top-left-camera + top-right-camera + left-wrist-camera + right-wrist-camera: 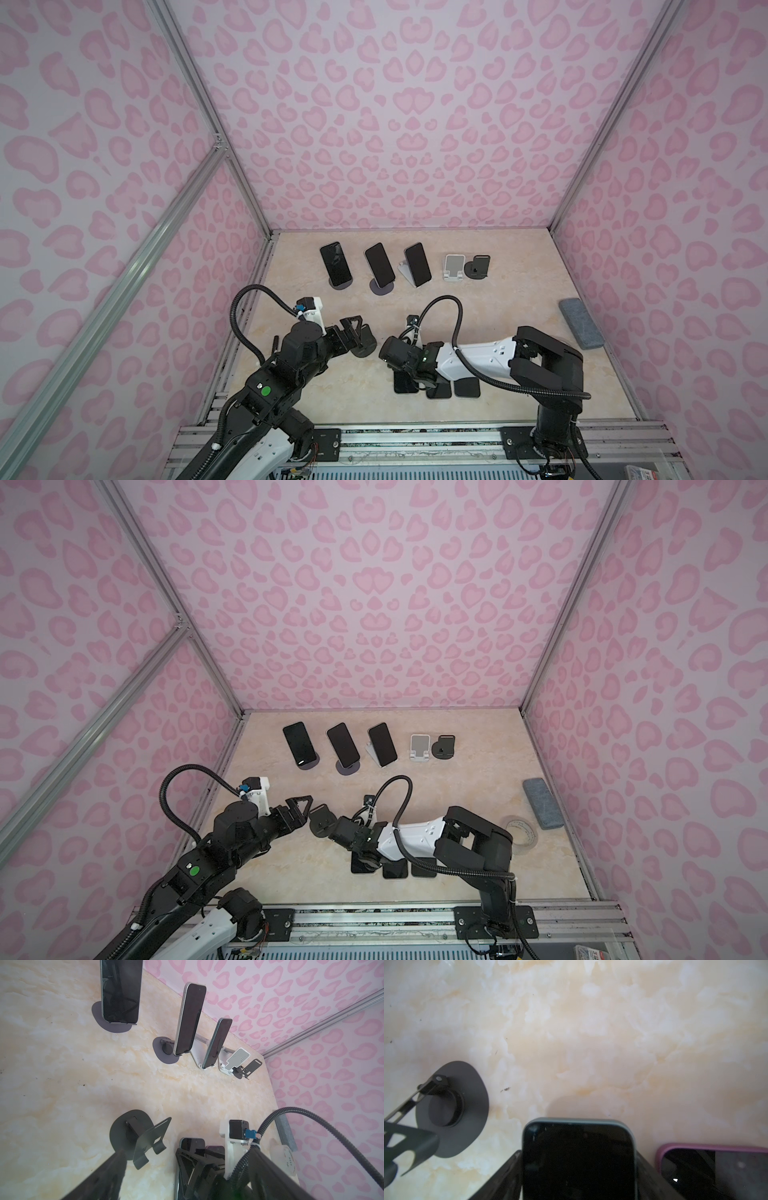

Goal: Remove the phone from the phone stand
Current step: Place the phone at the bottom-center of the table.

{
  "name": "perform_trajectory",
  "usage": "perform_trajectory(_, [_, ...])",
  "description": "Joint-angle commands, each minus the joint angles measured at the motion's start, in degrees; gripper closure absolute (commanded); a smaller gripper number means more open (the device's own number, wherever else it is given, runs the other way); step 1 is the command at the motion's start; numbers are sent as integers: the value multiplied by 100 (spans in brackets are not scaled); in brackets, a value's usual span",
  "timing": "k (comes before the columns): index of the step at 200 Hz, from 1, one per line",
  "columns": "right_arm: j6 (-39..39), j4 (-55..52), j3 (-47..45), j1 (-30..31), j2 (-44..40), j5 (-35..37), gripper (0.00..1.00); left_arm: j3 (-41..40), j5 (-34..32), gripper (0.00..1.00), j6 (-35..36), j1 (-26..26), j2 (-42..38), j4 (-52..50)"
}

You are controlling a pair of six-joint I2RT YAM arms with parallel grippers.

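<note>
Right gripper (578, 1154) straddles the slim teal-edged, glass-fronted phone (579, 1174), which lies on the cream marble table (591, 1043) beside the empty black metal stand (452, 1109). I cannot tell whether it pinches. The phone looks stiff, slick and breakable, so grip its long edges.

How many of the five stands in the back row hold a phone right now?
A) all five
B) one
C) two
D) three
D: in a top view, three phones lean propped on stands side by side, while the white stand and the black stand at the end of the row hold nothing.
</note>
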Motion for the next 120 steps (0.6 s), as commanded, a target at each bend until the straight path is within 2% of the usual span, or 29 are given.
perform_trajectory(1, [173,-317,-102,13,69,-687,22,79,-91,6,-3,3,1,7])
perform_trajectory(78, [-124,-489,-14,14,-297,-511,20,127,-21,6,-12,3,212,84])
perform_trajectory(95, [-385,-479,122,10,-516,-547,14,176,-73,6,12,3,237,67])
perform_trajectory(120, [-1000,-792,583,12,-790,-639,9,342,-166,5,33,3,280,-34])
